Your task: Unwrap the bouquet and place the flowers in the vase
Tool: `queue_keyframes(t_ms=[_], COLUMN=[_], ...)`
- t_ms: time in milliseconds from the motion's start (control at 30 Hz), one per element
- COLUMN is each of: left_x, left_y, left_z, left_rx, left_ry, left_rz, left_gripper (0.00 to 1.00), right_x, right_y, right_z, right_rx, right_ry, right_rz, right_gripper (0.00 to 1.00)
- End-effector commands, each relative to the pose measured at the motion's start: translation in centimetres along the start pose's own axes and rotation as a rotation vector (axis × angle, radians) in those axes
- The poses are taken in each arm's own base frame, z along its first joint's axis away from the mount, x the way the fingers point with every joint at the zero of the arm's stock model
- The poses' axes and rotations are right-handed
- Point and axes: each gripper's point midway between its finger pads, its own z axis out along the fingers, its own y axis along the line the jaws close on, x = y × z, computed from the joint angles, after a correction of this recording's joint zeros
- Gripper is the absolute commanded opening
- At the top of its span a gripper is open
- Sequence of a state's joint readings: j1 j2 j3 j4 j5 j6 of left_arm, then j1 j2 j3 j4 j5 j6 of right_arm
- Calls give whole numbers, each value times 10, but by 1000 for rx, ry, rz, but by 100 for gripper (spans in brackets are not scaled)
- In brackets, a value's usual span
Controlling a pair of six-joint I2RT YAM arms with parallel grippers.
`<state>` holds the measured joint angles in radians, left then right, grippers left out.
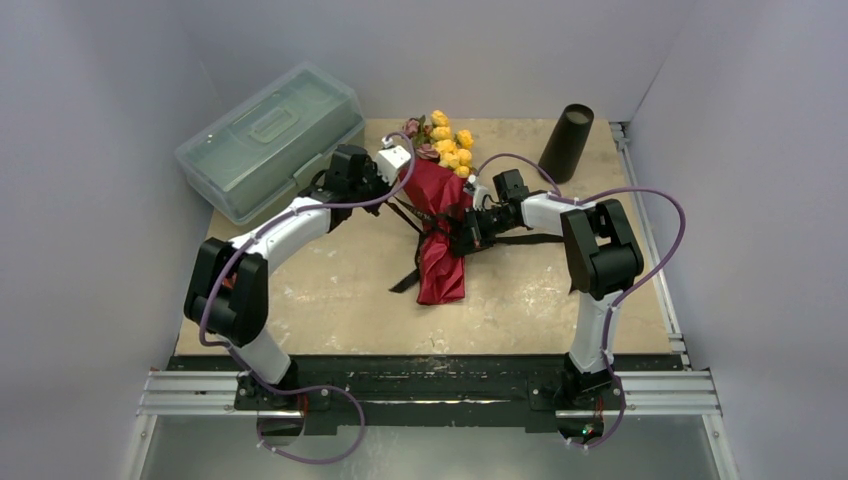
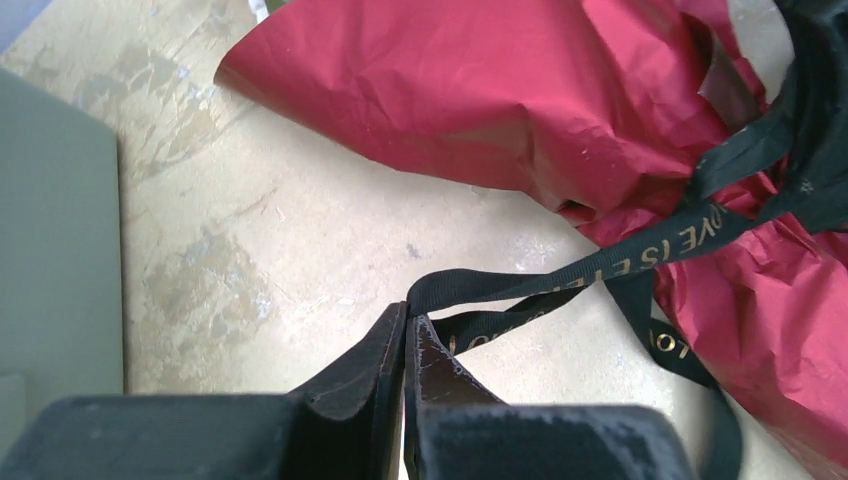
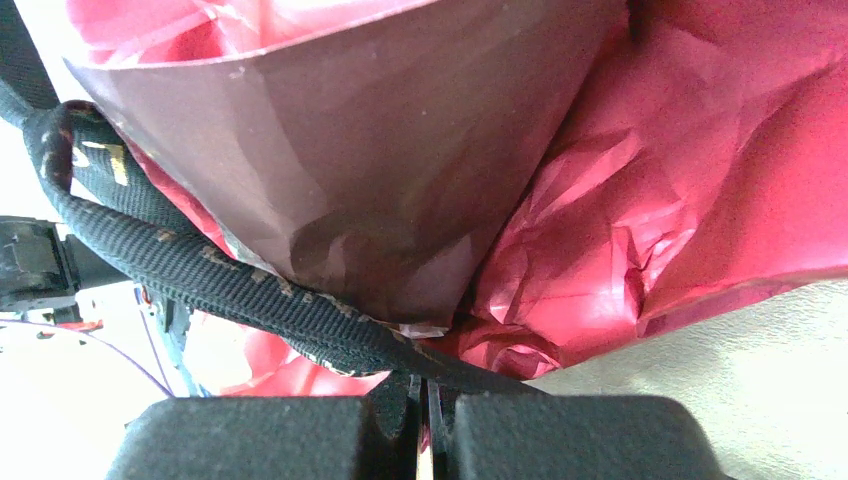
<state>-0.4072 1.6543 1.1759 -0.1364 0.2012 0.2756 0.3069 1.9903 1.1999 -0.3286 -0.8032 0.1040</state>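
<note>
Top external view: the bouquet lies on its side in the middle of the table, its yellow and pink flowers pointing toward the far edge and the red paper tail toward the near edge. The paper is wrapped round the stems and the black ribbon is tied about the cone, loose ends trailing on the table to both sides.

In the left wrist view, the left gripper is clenched on a loop of that ribbon, just left of the paper. The right gripper is pressed against the bouquet's right side, its jaws closed on the ribbon where it crosses the wrap.

The black vase stands at the far right, well apart from the bouquet. A lidded plastic box sits at the far left.

By my judgement the task is at its very start: untying is under way, while unwrapping the paper, lifting the flowers and putting them in the vase are all not yet done.
</note>
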Motion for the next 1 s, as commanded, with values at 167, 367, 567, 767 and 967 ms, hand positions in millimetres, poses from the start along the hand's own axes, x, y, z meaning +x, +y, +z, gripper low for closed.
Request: queue_keyframes(t_ms=[167, 367, 567, 767, 967], left_x=[-34, -47, -39, -38, -31], left_y=[-18, -49, -89, -118, -109], left_z=[-15, -34, -23, -5, 15], left_rx=[146, 311, 394, 364, 297], left_ry=[-129, -207, -160, -155, -110], left_rz=[162, 377, 456, 467, 458], left_gripper=[46, 62, 54, 52, 49], right_x=[-3, -6, -6, -6, -5], right_y=[5, 7, 6, 7, 6], right_z=[-7, -8, -7, -8, -8], right_rx=[14, 11, 12, 13, 13], right_ry=[-15, -20, -19, -21, -17], right_rz=[-39, -42, -39, -41, -39], right_gripper=[0, 0, 0, 0, 0])
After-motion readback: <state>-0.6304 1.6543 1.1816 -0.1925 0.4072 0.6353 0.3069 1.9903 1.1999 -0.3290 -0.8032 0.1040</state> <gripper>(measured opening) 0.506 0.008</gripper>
